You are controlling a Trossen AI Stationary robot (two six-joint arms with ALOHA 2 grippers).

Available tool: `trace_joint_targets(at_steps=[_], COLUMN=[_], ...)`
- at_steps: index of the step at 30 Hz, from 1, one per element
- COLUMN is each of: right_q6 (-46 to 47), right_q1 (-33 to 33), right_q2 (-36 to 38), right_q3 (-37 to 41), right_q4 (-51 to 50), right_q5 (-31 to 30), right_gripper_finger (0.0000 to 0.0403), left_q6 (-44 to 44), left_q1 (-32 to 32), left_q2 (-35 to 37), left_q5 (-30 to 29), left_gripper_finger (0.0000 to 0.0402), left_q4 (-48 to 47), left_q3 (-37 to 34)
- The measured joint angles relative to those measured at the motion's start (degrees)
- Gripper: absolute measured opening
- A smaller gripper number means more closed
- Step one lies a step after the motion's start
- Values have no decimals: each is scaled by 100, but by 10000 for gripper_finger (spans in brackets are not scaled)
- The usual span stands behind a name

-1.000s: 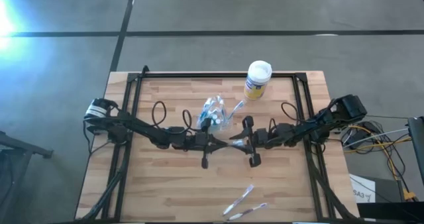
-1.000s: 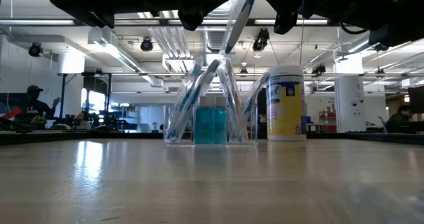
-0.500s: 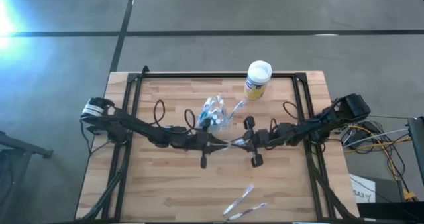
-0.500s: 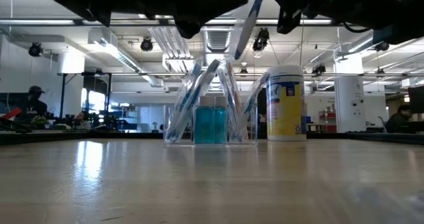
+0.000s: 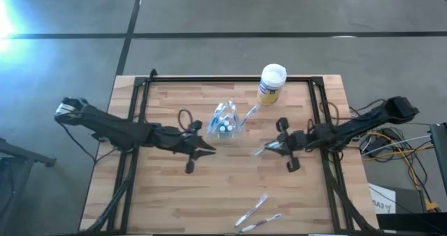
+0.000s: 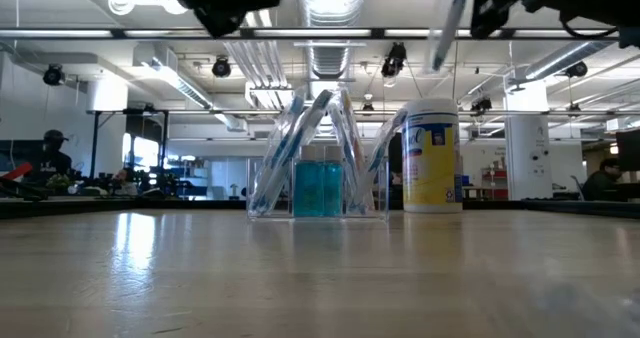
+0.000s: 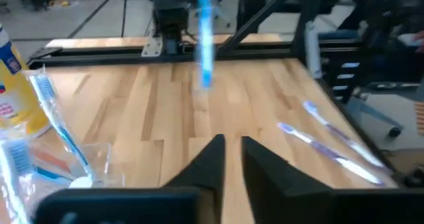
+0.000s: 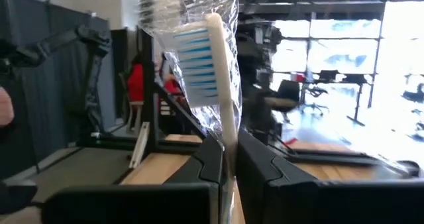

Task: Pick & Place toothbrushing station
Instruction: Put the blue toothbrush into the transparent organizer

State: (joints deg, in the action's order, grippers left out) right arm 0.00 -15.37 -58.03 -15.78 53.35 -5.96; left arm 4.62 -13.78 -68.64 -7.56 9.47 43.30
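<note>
Pinching a wrapped toothbrush, the right gripper hovered right of the toothbrushing station, ready for slotting, while the left gripper, slightly parted, moved away to the left empty.

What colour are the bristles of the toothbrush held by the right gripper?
Blue and white bristles on the wrapped toothbrush, shown best in the right wrist view, gripped by the right gripper.

Wrapped toothbrush handle hidden between right gripper fingers, wrapper top cut off
</note>
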Motion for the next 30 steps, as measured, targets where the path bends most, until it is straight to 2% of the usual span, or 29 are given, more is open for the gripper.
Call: trace_joint_targets(at_steps=[2, 4, 10, 15, 20, 25, 30], right_q6=[146, 266, 303, 438, 479, 534, 607], right_q1=[94, 162, 215, 219, 215, 217, 233], right_q2=[650, 1267, 2874, 3716, 4261, 4636, 4726], right_q3=[207, 336, 508, 537, 913, 1525, 1526], right_q4=[-502, -1044, -2680, -3849, -3964, -3408, -3559], right_q5=[-12, -37, -233, -605, -618, -767, -776], right_gripper_finger=[14, 14, 14, 13, 13, 13, 13], left_q6=[6, 83, 452, 608, 641, 655, 643], left_q1=[-59, -84, -85, -90, -90, -90, -90], left_q2=[362, 741, 1563, 2022, 2345, 2492, 2480], left_q5=[3, 9, 3, 1, 1, 0, -3], left_gripper_finger=[23, 8, 8, 10, 16, 13, 13], left_q4=[43, 64, 460, 994, 1388, 1366, 1364], left_q3=[-246, -543, -1378, -1991, -2341, -2415, -2417])
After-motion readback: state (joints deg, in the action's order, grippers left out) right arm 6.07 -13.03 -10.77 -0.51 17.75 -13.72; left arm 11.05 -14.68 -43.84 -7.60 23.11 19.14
